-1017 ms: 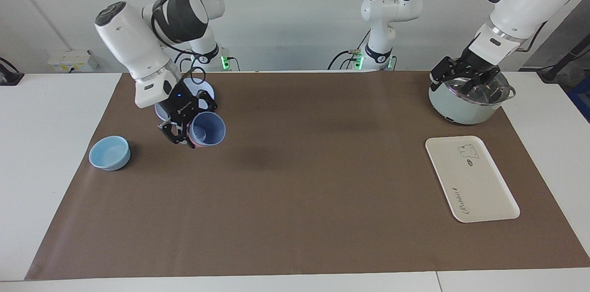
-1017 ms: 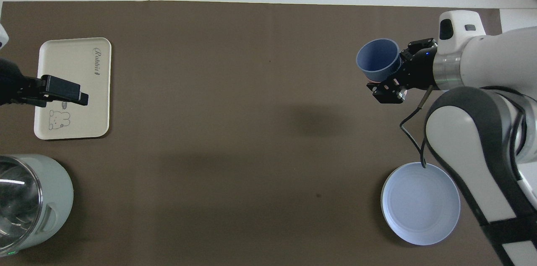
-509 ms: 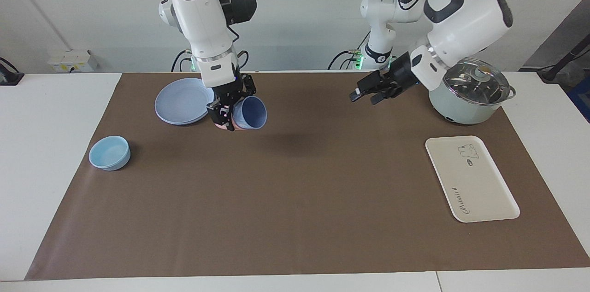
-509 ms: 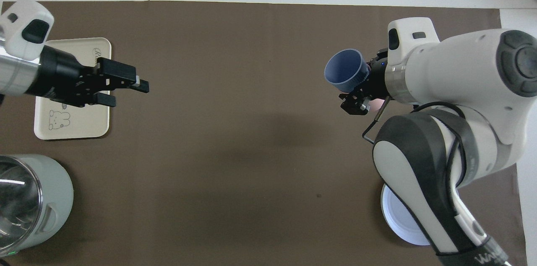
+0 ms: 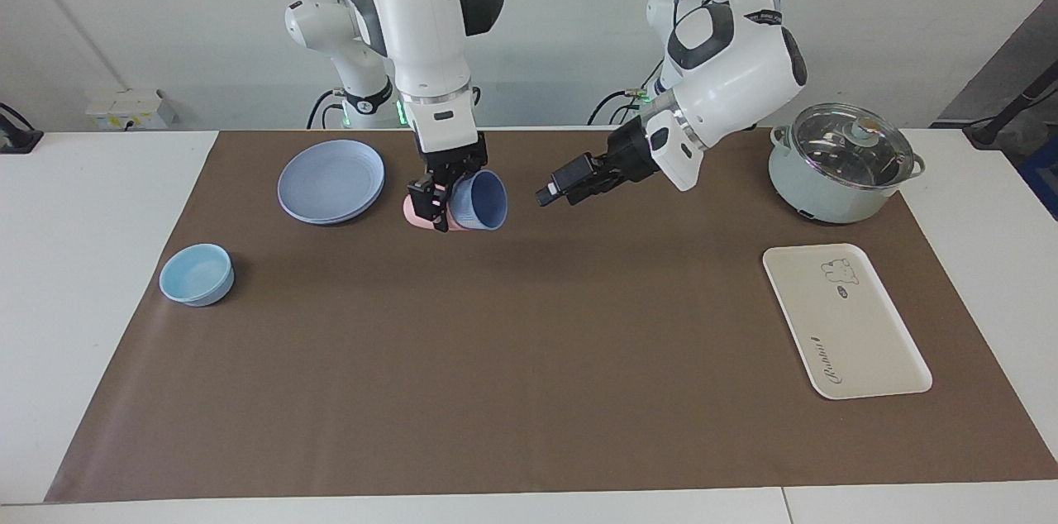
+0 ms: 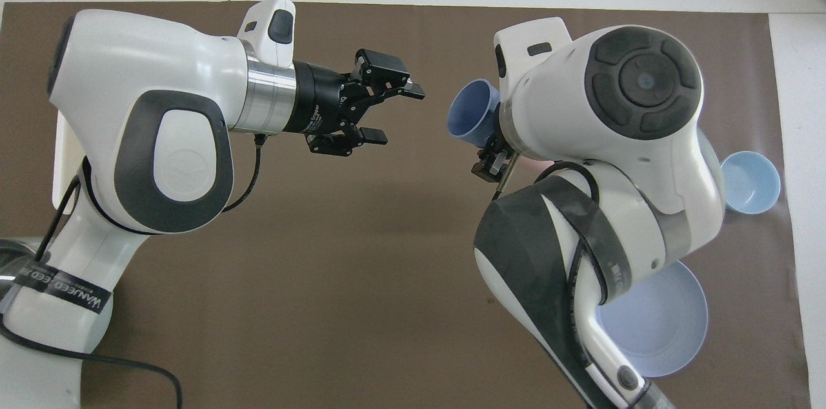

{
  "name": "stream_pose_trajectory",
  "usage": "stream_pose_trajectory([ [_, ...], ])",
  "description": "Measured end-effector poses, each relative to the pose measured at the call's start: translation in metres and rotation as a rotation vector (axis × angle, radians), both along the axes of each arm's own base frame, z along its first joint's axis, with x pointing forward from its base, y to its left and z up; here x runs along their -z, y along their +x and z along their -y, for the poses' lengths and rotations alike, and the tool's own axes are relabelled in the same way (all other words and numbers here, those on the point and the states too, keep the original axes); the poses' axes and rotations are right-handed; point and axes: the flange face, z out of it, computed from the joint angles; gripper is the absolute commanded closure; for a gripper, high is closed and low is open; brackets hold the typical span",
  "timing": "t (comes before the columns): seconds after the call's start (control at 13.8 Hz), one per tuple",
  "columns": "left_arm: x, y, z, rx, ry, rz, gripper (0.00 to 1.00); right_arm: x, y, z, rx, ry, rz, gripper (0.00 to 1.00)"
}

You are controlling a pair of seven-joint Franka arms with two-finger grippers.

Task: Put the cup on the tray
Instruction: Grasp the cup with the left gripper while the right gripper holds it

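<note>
My right gripper (image 5: 438, 206) is shut on the medium-blue cup (image 5: 479, 200) and holds it on its side in the air over the brown mat, mouth toward the left arm's end. In the overhead view the cup (image 6: 471, 115) pokes out from under the right arm. A salmon-pink thing (image 5: 413, 211) shows at the cup's base end by the fingers. My left gripper (image 5: 545, 195) is open and empty in the air, pointing at the cup's mouth a short gap away; it also shows in the overhead view (image 6: 400, 112). The cream tray (image 5: 843, 321) lies bare at the left arm's end.
A pale green pot with a glass lid (image 5: 843, 169) stands nearer to the robots than the tray. A round blue plate (image 5: 331, 181) and a light-blue bowl (image 5: 197, 274) are at the right arm's end. The left arm hides most of the tray (image 6: 61, 157) from overhead.
My right gripper has carried the cup from near the bowl toward the table's middle. My left arm has swung from near the tray to face the cup, fingers open.
</note>
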Motion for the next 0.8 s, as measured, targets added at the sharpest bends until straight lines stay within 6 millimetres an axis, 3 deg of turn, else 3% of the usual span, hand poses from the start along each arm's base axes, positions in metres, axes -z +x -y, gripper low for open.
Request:
stream_pose_trajectory([
  [0.15,0.001,-0.014,0.03,-0.005,-0.006,0.003,0.21,0.0,0.001,0.0,0.001,-0.001,0.002,1.0],
  [0.36,0.011,-0.027,0.052,0.015,0.001,-0.007,0.28,-0.001,0.003,0.002,0.005,-0.001,0.004,1.0],
  [0.44,0.014,-0.03,0.057,0.017,0.002,-0.004,0.41,-0.001,0.003,0.002,0.005,-0.001,0.004,1.0],
  [0.51,0.016,-0.034,0.063,0.015,0.002,0.004,0.61,-0.001,0.003,0.002,0.005,-0.001,0.004,1.0],
  [0.73,0.015,-0.033,0.067,-0.011,-0.004,0.034,0.99,0.0,0.003,0.002,0.005,-0.001,0.003,1.0],
  [0.8,0.014,-0.032,0.067,-0.019,-0.006,0.042,1.0,0.0,0.003,0.001,0.004,-0.002,0.002,1.0],
])
